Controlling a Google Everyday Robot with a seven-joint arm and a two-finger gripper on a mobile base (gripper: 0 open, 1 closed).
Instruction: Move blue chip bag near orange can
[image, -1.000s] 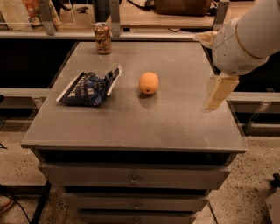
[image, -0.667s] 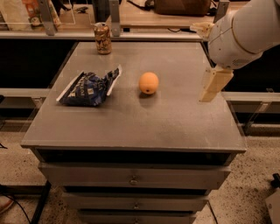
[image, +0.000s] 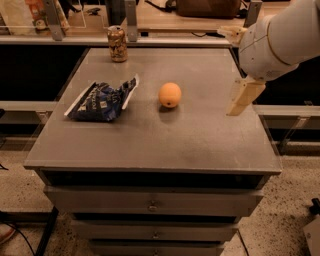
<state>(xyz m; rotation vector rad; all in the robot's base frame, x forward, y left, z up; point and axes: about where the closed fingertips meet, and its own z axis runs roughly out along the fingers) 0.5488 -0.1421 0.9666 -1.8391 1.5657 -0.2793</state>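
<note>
The blue chip bag (image: 102, 100) lies flat and crumpled on the left side of the grey cabinet top (image: 195, 135). The orange can (image: 118, 44) stands upright at the far left corner of the top, well behind the bag. My gripper (image: 243, 96) hangs from the white arm (image: 280, 37) above the right edge of the top. It is far to the right of both the bag and the can and holds nothing that I can see.
A round orange fruit (image: 170, 94) sits mid-table between the bag and my gripper. Drawers (image: 150, 205) run below the front edge. A shelf with clutter (image: 165, 15) stands behind the table.
My gripper has moved a little to the left and toward the back along the table's right edge. The bag, can and fruit have not moved.
</note>
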